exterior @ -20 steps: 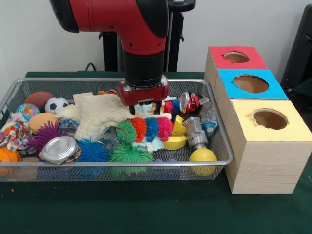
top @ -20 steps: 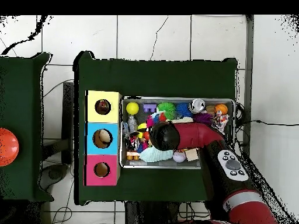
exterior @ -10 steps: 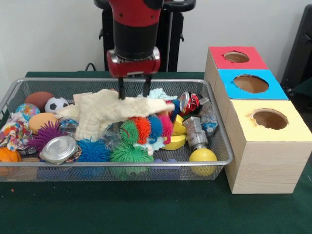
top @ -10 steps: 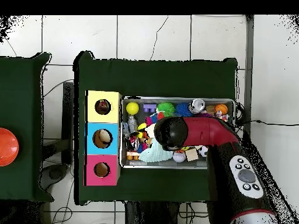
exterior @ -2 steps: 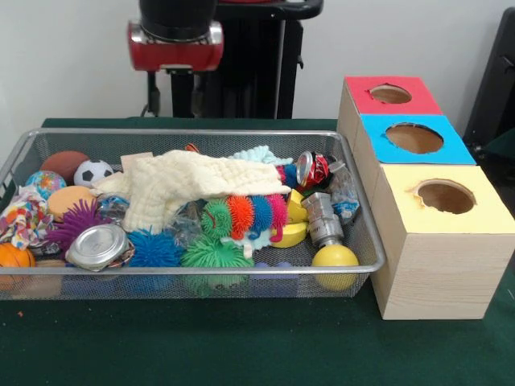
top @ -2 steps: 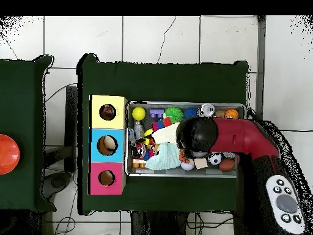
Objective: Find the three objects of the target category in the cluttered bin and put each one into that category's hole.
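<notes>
1. Nearest the camera in the front view, along the front wall of the wire basket point(exterior @ -2 steps: 378, 261), lie a yellow ball point(exterior @ -2 steps: 335, 259), a green spiky ball point(exterior @ -2 steps: 211, 255), a blue spiky ball point(exterior @ -2 steps: 153, 249) and a round metal lid point(exterior @ -2 steps: 98, 245). An orange ball point(exterior @ -2 steps: 14, 257) sits in the left front corner.
2. Just beside the basket on the right stands a row of three wooden boxes, each with a round hole on top; the yellow box point(exterior @ -2 steps: 438, 241) is the closest.
3. In the middle of the basket a cream cloth point(exterior @ -2 steps: 181, 186) drapes over the other things, loose. Beside its lower edge lies a toy caterpillar point(exterior @ -2 steps: 241, 215) in green, orange, blue and pink segments.
4. To the right of these are a silver can point(exterior @ -2 steps: 323, 219) and, further back, a crushed red can point(exterior @ -2 steps: 313, 170).
5. The blue box point(exterior @ -2 steps: 410, 145) is the middle one of the row.
6. Toward the back left lie a soccer ball point(exterior @ -2 steps: 93, 172) and a brown ball point(exterior @ -2 steps: 64, 163).
7. The red box point(exterior @ -2 steps: 386, 100) is the farthest.
8. The gripper point(exterior @ -2 steps: 173, 98) hangs high above the back of the basket, empty, its two fingers spread apart.
</notes>
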